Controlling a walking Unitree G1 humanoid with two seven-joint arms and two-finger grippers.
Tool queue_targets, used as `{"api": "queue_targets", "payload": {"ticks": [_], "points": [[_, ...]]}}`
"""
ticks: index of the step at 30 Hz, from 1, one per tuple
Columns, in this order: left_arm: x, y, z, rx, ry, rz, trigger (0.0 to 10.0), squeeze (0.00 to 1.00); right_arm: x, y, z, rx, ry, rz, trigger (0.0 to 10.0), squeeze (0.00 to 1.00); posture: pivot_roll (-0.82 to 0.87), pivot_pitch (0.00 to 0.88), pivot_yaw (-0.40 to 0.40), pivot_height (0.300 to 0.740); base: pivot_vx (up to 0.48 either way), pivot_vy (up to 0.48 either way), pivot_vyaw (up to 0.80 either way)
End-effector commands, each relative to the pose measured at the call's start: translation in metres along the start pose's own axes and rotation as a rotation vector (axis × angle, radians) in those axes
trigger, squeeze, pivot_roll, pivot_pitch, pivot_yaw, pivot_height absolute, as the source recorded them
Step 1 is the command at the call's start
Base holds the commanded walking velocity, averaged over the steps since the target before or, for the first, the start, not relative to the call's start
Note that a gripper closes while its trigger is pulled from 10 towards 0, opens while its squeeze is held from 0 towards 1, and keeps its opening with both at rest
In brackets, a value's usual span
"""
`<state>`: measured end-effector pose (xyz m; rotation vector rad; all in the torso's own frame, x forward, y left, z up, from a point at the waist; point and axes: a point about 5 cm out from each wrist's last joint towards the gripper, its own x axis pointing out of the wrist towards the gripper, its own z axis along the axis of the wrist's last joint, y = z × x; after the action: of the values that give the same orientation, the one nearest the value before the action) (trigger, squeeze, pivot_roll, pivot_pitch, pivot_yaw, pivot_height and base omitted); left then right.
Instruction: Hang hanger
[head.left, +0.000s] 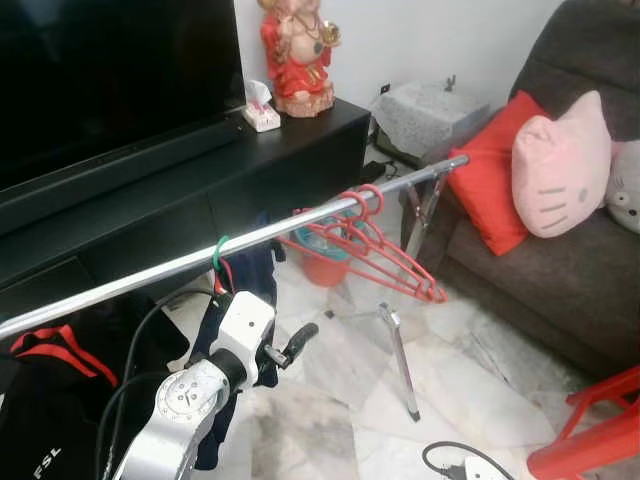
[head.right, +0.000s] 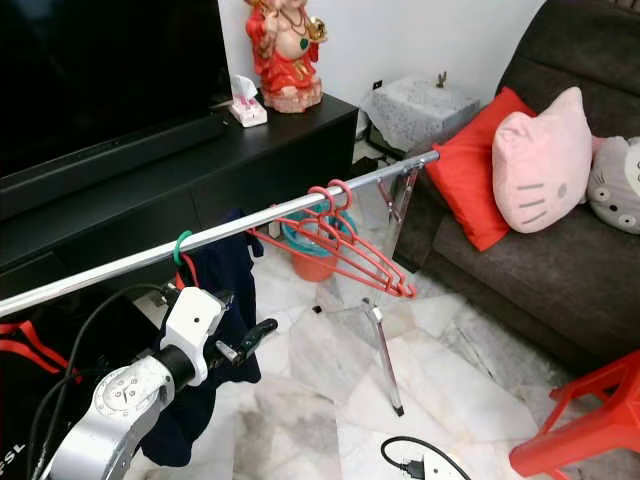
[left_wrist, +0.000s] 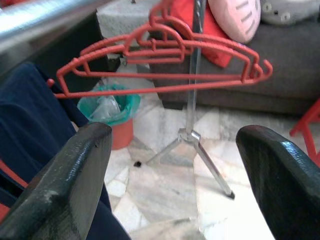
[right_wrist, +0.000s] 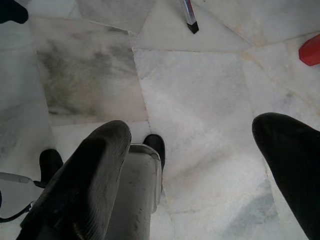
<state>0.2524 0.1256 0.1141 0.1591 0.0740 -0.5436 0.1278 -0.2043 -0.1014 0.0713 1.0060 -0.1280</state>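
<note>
While red plastic hangers (head.left: 375, 243) hang on the long chrome rail (head.left: 260, 236), the left gripper (left_wrist: 175, 185) gapes empty below it; black cloth (head.left: 40, 420) reads "FSL". The right gripper (right_wrist: 200, 165) is spread too.

Your left hand (left_wrist: 170, 170), fingers spread and empty, sits below the rail (head.left: 180, 262) with open air ahead toward the red hangers (head.left: 370, 240). The dark garment (head.right: 215, 330) on the green hook (head.left: 220, 250) hangs just beside it and crowds that side. The bare rail stretch between the green hook and the red hangers is unobstructed. The rack leg (head.left: 400, 360) and sofa (head.left: 560, 270) stand beyond.
</note>
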Motion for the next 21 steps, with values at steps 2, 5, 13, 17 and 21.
{"api": "queue_targets", "payload": {"ticks": [2, 5, 13, 17, 21], "points": [[-0.017, 0.006, 0.003, 0.011, -0.006, -0.048, 10.0, 0.0, 0.0, -0.001, -0.001, 0.01, 0.001, -0.007, 10.0, 0.0, 0.16, 0.0, -0.027, 0.74, 0.0, 0.0, 0.0], [-0.035, 0.006, -0.002, -0.014, 0.047, -0.154, 10.0, 0.0, 0.0, -0.001, -0.001, 0.009, 0.002, -0.008, 10.0, 0.0, 0.16, 0.0, -0.027, 0.74, 0.0, 0.0, 0.0], [-0.051, 0.038, -0.023, 0.076, 0.188, 0.008, 10.0, 0.0, 0.0, -0.001, -0.001, -0.001, 0.003, -0.001, 10.0, 0.0, 0.17, 0.0, -0.031, 0.74, 0.0, 0.0, 0.0], [-0.044, 0.052, -0.026, 0.072, 0.178, 0.151, 10.0, 0.0, 0.0, -0.001, -0.001, 0.001, 0.002, -0.002, 10.0, 0.0, 0.15, 0.0, -0.026, 0.74, 0.0, 0.0, 0.0], [-0.036, 0.054, -0.027, 0.075, 0.164, 0.214, 10.0, 0.0, 0.0, -0.001, -0.001, 0.006, 0.002, -0.006, 10.0, 0.0, 0.15, 0.0, -0.026, 0.74, 0.0, 0.0, 0.0]]}}
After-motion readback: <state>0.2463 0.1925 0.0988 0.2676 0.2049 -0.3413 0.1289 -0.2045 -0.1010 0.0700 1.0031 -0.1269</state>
